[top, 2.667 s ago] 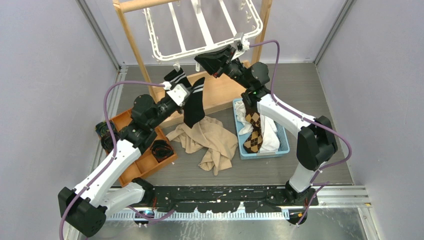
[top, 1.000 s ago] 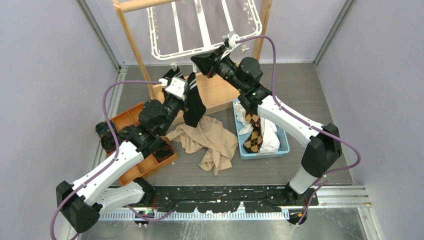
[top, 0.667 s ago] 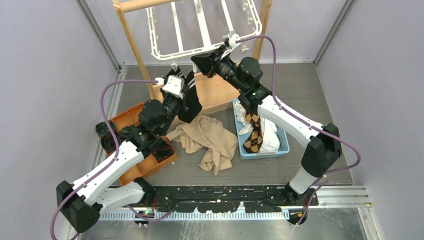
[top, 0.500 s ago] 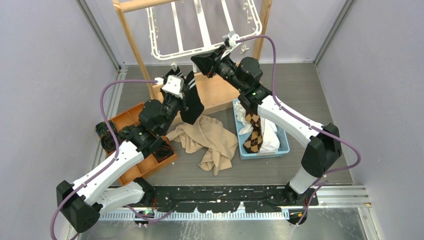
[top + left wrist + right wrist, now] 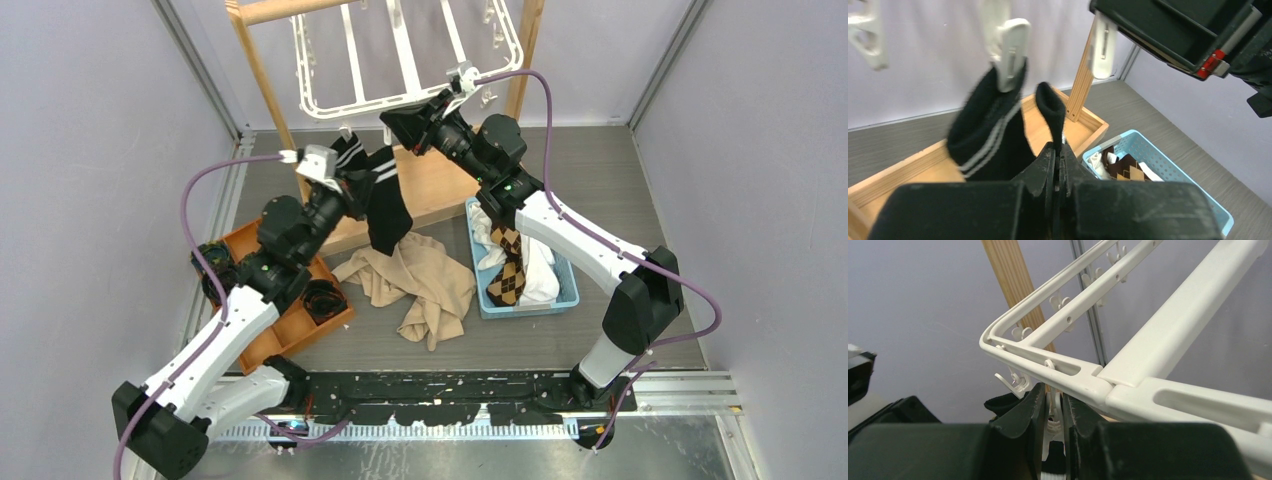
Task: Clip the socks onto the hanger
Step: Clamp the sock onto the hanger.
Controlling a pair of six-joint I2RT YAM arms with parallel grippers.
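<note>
The white hanger hangs from the wooden stand at the back. My right gripper is at its near rim, shut on a white clip that hangs near the rim's middle. A black sock end with a white band shows just below that clip. My left gripper is shut on a black sock with white stripes, whose top edge rises from the jaws. A second black striped sock hangs from another clip. More socks, brown argyle and white, lie in the basket.
A blue basket sits on the right of the table. A beige cloth lies in the middle. An orange tray with dark rolled items sits at the left. The stand's wooden posts and base tray are behind.
My left wrist has swung left and turned, so the held sock now hangs stretched out with its stripes showing. The right gripper has stayed on the clip.
</note>
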